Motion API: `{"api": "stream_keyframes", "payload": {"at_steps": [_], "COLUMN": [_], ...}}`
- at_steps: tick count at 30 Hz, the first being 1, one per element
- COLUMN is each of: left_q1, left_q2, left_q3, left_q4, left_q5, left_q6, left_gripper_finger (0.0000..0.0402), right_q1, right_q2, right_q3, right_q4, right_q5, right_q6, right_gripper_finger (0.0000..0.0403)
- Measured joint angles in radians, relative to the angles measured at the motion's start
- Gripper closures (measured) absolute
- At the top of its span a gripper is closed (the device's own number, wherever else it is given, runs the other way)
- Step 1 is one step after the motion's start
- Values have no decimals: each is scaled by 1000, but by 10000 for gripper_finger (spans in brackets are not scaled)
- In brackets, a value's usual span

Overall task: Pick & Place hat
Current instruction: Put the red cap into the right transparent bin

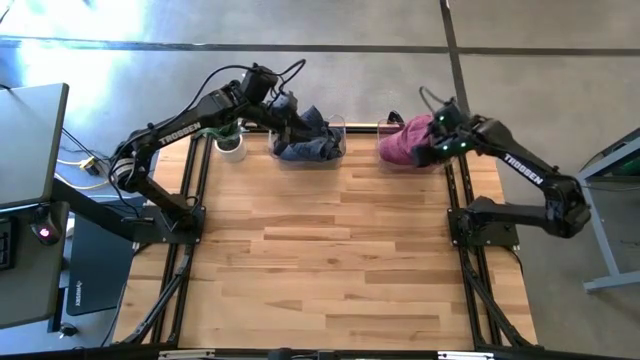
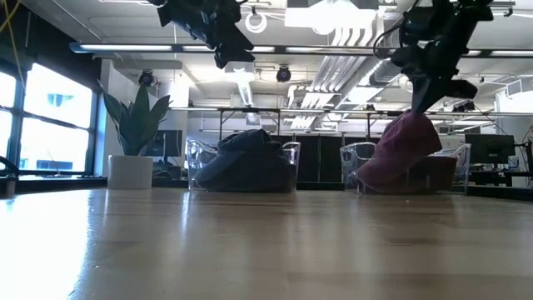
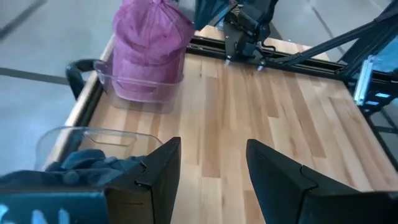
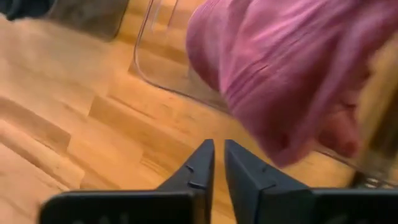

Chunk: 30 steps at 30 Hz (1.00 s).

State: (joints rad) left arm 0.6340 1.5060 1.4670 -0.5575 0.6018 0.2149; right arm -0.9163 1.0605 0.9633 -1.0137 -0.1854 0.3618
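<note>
A maroon hat (image 1: 405, 140) sits tilted in a clear bin (image 2: 366, 162) at the table's far right, and part of it leans over the bin's rim (image 4: 168, 68). My right gripper (image 1: 432, 135) hovers just above and beside it, shut, with nothing between its fingers (image 4: 219, 149). Dark blue hats (image 1: 305, 135) fill a second clear bin (image 1: 340, 125) at the far middle. My left gripper (image 1: 285, 105) hangs open above that bin. Its fingers stand partly open (image 3: 211, 149), with the dark hats (image 3: 81, 165) below them.
A white pot with a green plant (image 2: 132, 171) stands at the far left, beside the dark hats' bin. Bare wooden tabletop (image 1: 330, 250) stretches from the bins to the near edge. Both arm bases stand at the table's left and right sides.
</note>
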Motion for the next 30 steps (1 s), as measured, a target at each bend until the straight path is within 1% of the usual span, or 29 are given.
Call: {"api": "stream_keyframes", "payload": {"at_steps": [2,3,5,7,8,10,12,14,19,21,22,24,28,30], "left_q1": [0,0,0,-1,-1,-1,-1,-1,-1,-1,-1,-1,-1,-1], "left_q2": [2,2,2,2,2,2,2,2,2,2,2,2,2,2], "left_q3": [0,0,0,0,0,0,0,0,0,0,0,0,0,0], "left_q4": [-6,-5,-5,-6,-7,-11,-14,-15,-28,-28,-28,-15,19,32], "left_q5": [16,17,18,18,18,18,18,20,20,19,19,19,18,17], "left_q6": [-9,-10,-10,-11,-14,-19,-38,-65,-100,-107,-107,-107,-108,-108], "left_gripper_finger": [223,223,223,223,223,223,223,223,223,223,223,223,223,223], "right_q1": [33,48,64,69,69,63,63,67,63,56,52,48,18,-25], "right_q2": [5,8,20,41,55,89,115,120,87,76,76,78,118,169], "right_q3": [-43,-65,-104,-132,-141,-158,-164,-149,-35,26,52,99,126,126], "right_q4": [54,83,132,152,139,92,71,48,-73,-74,-50,52,375,473], "right_q5": [33,77,215,367,422,463,463,432,259,177,142,115,166,189], "right_q6": [30,47,102,198,254,331,341,330,330,326,314,289,238,240], "right_gripper_finger": [390,396,397,392,391,394,400,400,394,398,400,401,401,402]}}
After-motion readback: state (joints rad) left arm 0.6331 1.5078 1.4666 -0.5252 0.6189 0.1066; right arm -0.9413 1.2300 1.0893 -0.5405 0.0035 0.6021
